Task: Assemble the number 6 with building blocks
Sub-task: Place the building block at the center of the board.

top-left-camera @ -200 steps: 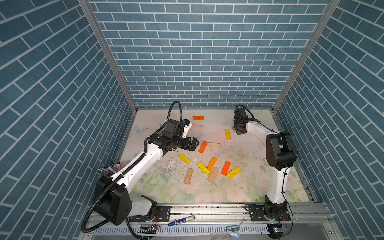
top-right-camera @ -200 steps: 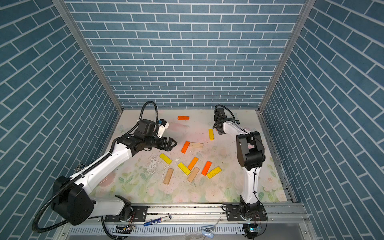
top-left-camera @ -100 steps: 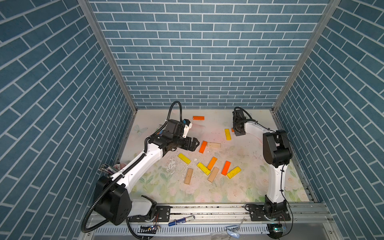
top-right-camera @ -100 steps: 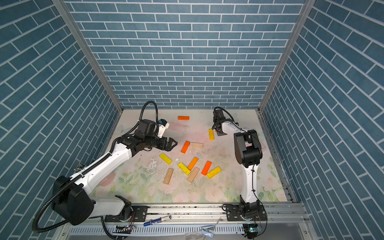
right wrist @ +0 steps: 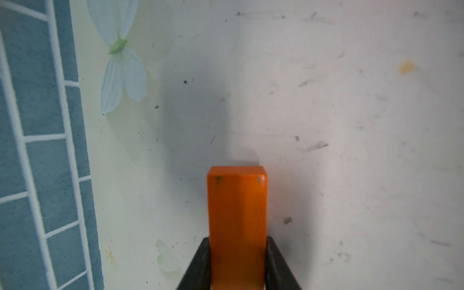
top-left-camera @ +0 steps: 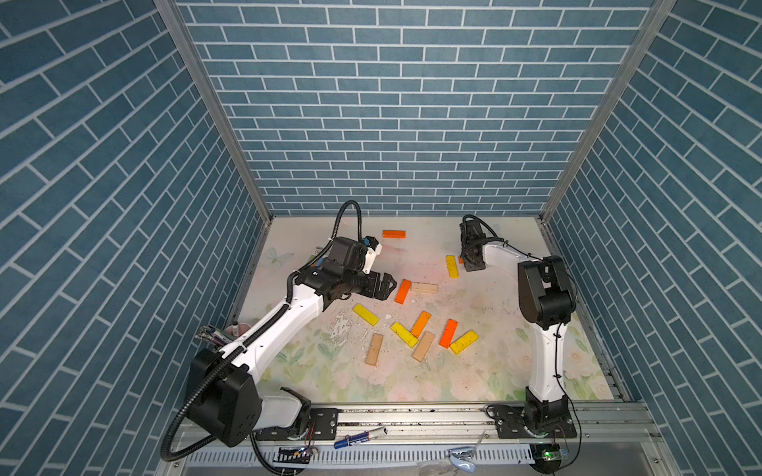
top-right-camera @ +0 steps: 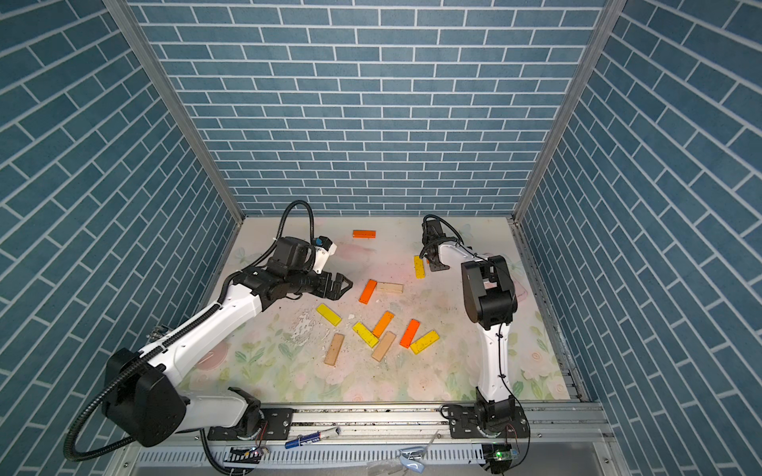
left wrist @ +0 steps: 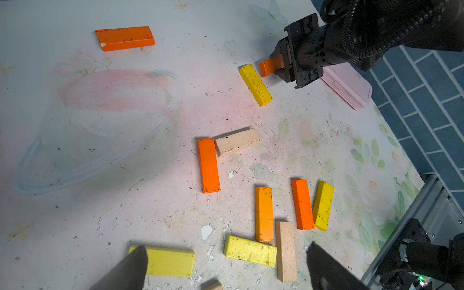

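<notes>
The left gripper is hanging over the flowered tabletop, its fingers standing wide apart; one is covering part of a near yellow block. Beyond the fingers a second yellow block, a tan block, an amber block, a red-orange block and a third yellow block are lying close together. Toward the tabletop's middle a long orange block is touching a pale block at a corner. Near the tiled-wall edge the right gripper is clamping a held orange block, beside a slanted yellow block, with a pink case behind it. A lone orange block is lying well apart.
</notes>
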